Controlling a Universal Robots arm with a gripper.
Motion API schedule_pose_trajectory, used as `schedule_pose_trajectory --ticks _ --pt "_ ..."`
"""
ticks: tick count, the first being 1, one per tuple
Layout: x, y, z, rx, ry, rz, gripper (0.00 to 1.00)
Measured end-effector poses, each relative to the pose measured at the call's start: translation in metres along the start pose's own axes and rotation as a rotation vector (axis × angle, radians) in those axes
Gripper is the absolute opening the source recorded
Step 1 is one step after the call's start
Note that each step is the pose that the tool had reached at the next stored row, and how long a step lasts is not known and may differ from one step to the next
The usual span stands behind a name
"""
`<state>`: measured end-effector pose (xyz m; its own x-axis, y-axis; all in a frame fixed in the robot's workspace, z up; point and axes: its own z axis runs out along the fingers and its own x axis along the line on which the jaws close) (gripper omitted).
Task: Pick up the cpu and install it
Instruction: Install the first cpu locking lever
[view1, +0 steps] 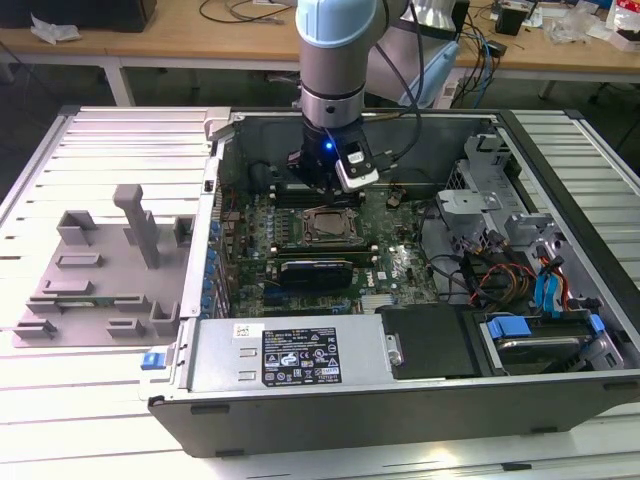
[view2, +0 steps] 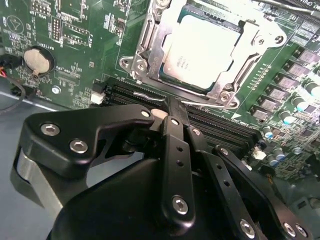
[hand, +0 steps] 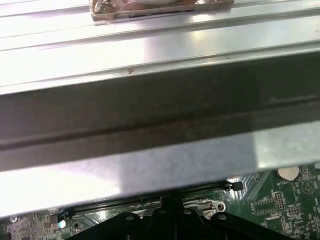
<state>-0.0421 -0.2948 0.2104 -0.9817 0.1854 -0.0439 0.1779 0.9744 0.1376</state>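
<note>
Closed, empty claw (view2: 172, 107) hangs over the memory slots (view2: 130, 92), fingers pressed together. Just beyond its tips, the cpu (view2: 202, 50) lies flat in its socket frame (view2: 145, 45) on the green board (view2: 75, 45).

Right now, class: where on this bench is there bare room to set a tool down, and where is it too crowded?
Free: the slatted table beyond the grey tray, and the strip in front of that tray. Crowded: inside the computer case, where the gripper hangs beside the cpu in its socket frame, with cables at the exterior view's right.
</note>
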Motion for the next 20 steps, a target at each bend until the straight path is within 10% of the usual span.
schedule_pose_trajectory --ticks 20 --pt "0.0011 0.0071 0.0036 0.0283 -0.0201 0.108 0.11"
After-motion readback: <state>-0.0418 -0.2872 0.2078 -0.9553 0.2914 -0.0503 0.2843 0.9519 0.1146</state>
